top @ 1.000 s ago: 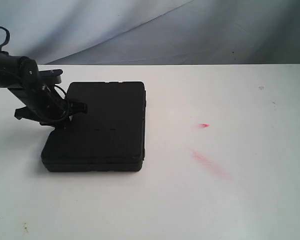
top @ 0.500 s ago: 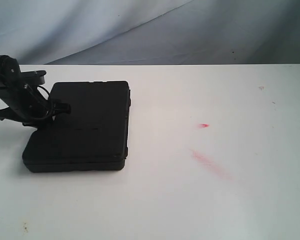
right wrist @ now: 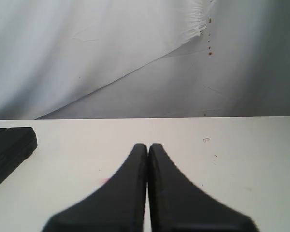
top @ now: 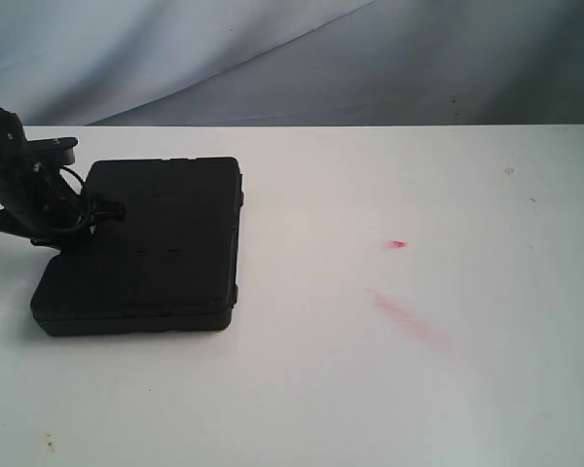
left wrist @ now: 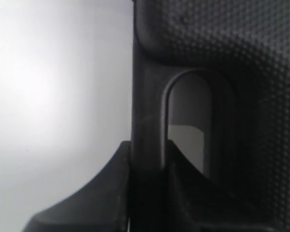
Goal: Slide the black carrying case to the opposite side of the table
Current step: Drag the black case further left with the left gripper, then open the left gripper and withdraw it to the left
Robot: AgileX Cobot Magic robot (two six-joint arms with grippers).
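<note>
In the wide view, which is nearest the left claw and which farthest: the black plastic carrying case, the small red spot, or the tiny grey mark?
From the left gripper:
1. black plastic carrying case, gripped at its left edge.
2. small red spot, right of centre.
3. tiny grey mark, far right, toward the back.

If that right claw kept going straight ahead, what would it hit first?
Probably nothing nearby: the right gripper points across the table, with the black case off its line. The grey backdrop would likely come first.
</note>
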